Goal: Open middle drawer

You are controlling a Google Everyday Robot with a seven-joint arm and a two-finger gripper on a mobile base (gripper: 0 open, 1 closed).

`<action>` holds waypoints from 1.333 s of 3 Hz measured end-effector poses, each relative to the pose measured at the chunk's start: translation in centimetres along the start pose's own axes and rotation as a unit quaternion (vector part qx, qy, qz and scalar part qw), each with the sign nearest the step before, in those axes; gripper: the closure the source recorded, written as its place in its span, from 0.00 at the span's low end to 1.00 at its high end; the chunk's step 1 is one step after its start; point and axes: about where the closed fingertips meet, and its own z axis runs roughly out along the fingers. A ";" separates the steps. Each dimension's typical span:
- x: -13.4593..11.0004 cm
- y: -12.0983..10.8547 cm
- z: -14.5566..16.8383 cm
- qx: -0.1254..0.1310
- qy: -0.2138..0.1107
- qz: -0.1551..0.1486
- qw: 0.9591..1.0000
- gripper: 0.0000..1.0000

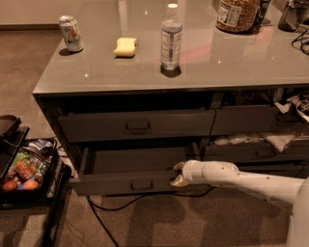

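Jutting forward, middle drawer [113, 185], fingers [177, 182] releasing front

White arm [241, 179], tan gripper [176, 174] at middle drawer [116, 185]

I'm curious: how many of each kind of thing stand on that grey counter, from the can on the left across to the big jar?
Can: 1
Sponge: 1
Water bottle: 1
Jar: 1
Total: 4
The gripper is lower down, at the right end of the pulled-out middle drawer.
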 end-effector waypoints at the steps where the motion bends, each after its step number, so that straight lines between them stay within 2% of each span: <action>1: 0.0 0.0 0.0 0.000 0.000 0.000 1.000 0.58; 3: 0.0 0.0 0.0 0.000 0.000 0.000 1.000 0.11; 4: 0.0 0.0 0.0 0.000 0.000 0.000 1.000 0.00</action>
